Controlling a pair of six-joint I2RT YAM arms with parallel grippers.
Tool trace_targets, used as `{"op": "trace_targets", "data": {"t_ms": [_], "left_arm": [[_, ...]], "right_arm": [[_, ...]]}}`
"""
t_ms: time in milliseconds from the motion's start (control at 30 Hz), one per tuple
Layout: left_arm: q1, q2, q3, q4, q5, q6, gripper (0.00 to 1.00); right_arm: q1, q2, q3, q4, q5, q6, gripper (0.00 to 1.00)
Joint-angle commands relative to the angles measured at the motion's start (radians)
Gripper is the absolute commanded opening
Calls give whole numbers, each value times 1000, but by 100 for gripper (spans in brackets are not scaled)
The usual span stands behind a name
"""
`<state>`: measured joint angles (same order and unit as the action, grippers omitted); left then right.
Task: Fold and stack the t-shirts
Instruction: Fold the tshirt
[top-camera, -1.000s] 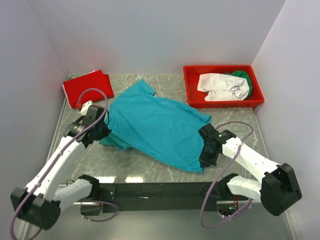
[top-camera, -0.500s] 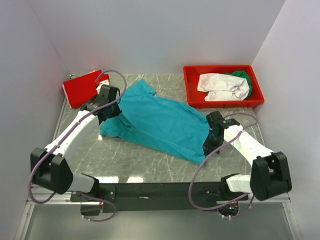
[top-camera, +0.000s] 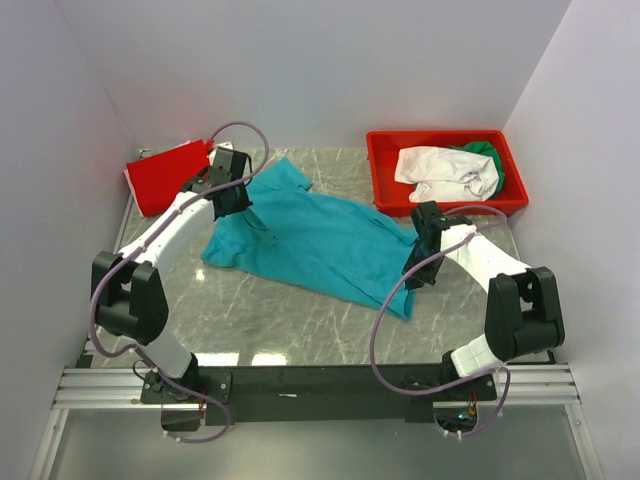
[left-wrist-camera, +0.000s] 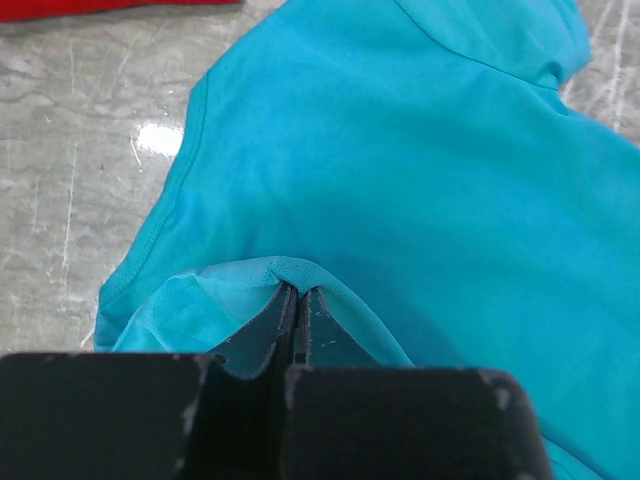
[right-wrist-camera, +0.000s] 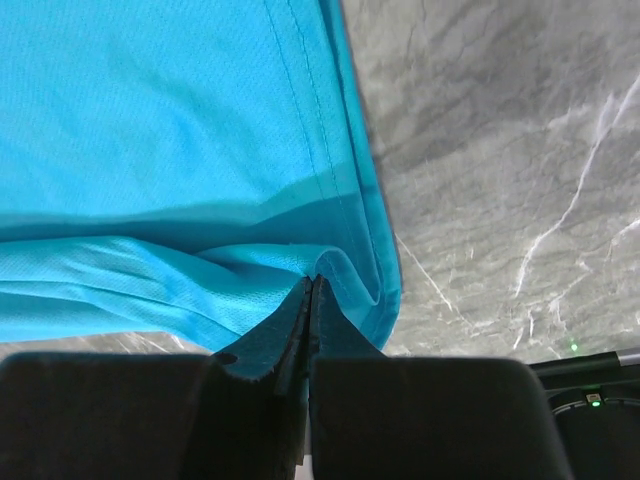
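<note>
We checked all three views and found no text, label, brand name, number or sign that can be read on anything.

Overhead, wrist close-ups; common teal t-shirt
</note>
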<state>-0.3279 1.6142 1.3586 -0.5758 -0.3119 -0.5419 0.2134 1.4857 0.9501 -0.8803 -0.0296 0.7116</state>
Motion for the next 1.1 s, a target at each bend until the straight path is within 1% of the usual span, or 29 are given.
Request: {"op": "trace_targets", "data": {"t_ms": [0, 167, 400, 500, 567, 1067], "left_arm": [[21, 30, 62, 30, -15, 26, 1], [35, 62, 80, 56, 23, 54, 1], [49, 136, 128, 53, 56, 79, 1], [52, 159, 145, 47, 56, 82, 1], [55, 173, 157, 39, 54, 85, 1], [75, 210, 186, 33, 65, 88, 1]], "right_arm": [[-14, 22, 45, 12, 22, -14, 0], [-23, 53, 64, 11, 28, -17, 0], [-28, 91, 87, 20, 28, -18, 0], [-31, 107, 105, 17, 28, -20, 0], [-29, 113, 119, 12, 56, -18, 0], [-45, 166, 200, 15, 71, -20, 0]]}}
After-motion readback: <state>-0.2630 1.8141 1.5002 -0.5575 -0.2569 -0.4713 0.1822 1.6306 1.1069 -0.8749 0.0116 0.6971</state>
